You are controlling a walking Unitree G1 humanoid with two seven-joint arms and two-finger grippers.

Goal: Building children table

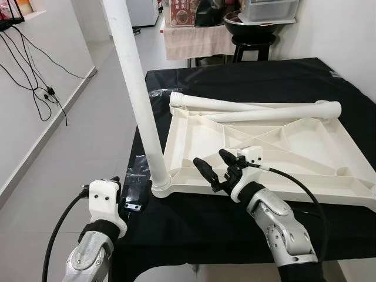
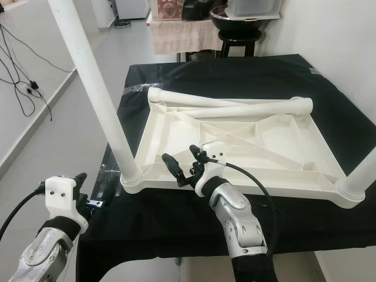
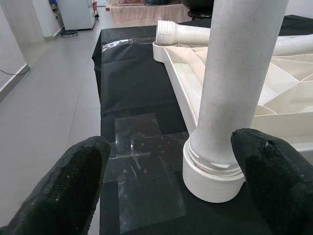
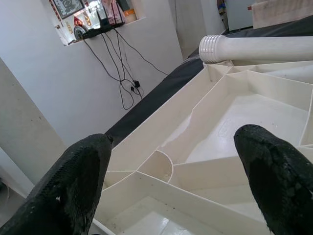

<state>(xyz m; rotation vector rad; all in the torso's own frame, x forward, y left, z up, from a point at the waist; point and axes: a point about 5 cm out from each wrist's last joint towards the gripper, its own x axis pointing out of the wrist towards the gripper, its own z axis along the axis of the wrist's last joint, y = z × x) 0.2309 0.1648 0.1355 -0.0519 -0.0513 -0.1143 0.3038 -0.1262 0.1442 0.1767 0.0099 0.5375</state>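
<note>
Grey floor tiles and white walls around, with loose black cables point(image 1: 35, 82) trailing down the wall off to the left. Black-covered tabletop point(image 1: 247, 76) ahead, carrying the white plastic children's table top point(image 1: 264, 147) turned underside up, ribs showing, lying across the tabletop's middle and reaching toward its near edge. One white leg point(image 1: 138, 94) already standing upright in the socket at the near left corner of the white piece, close to the tabletop's near left corner, beside patches of clear tape point(image 3: 142, 171) stuck on the black cover. Another leg point(image 2: 361, 176) standing at the near right corner of the piece, seen in the right eye view. Two loose legs point(image 1: 258, 108) lying crossed along the far edge of the white piece, threaded end point(image 4: 211, 48) of one pointing left. Left gripper point(image 3: 171, 181) held low at the tabletop's near left corner, silver forearm rising from below, fingers point(image 3: 73, 181) spread wide, both short of and to the left of the upright leg's base but not touching it. Right gripper point(image 1: 218, 166) raised over the near edge of the white piece, forearm angled up and leftward from the tabletop's near edge, wrist bent forward, fingers point(image 4: 78, 181) wide apart and holding nothing, poised above the ribbed compartments. Beyond the far edge, a dark stool point(image 1: 252, 47) and a cloth-draped stand point(image 1: 194, 38).
</note>
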